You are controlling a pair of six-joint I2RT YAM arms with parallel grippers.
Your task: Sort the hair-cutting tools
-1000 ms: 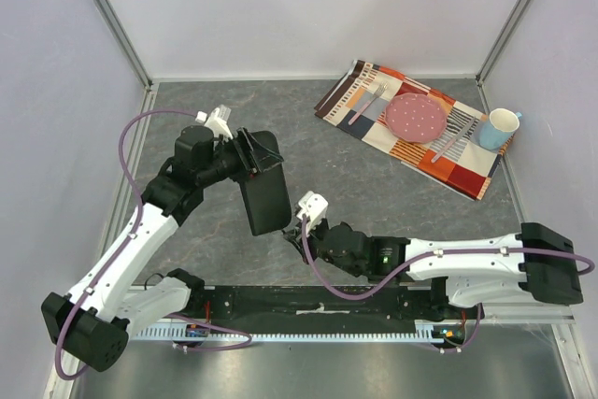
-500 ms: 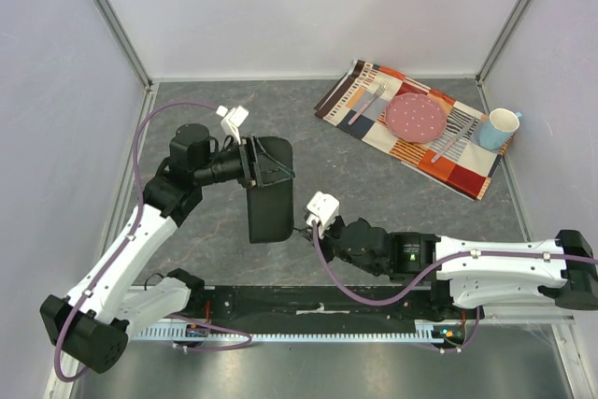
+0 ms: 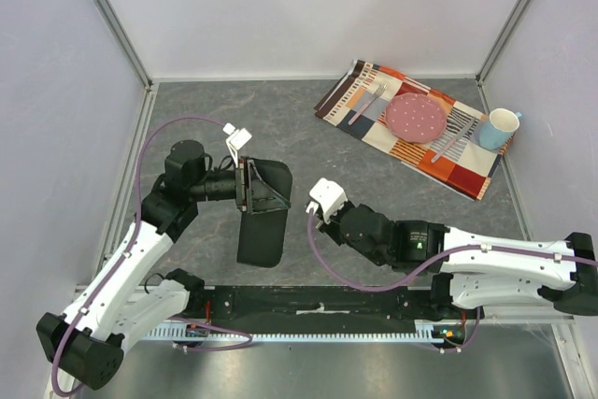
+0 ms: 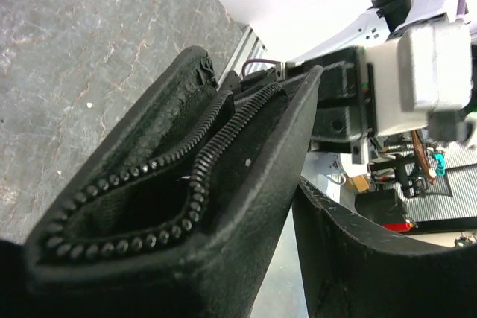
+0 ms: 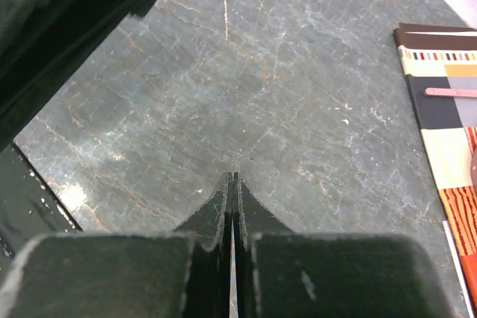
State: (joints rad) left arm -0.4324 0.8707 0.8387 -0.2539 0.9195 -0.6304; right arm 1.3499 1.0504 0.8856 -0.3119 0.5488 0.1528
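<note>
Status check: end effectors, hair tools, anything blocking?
Left end effector holding unzipped black case. Right end effector shut, nothing seen in it. Scissors, clips not in view. No obstruction seen.

Patterned, perhaps cloth mat (image 3: 472,162) on table (image 3: 374,170)

Far right corner: patterned placemat (image 3: 467,171) with pink plate (image 3: 417,118), mug (image 3: 500,128) alongside. Left of centre: black case (image 3: 263,221), unzipped.

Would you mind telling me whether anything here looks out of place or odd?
The black case hangs tilted from the left gripper, its zip gaping open in the left wrist view. No scissors or clips show in any view. The right gripper is shut on nothing.
</note>
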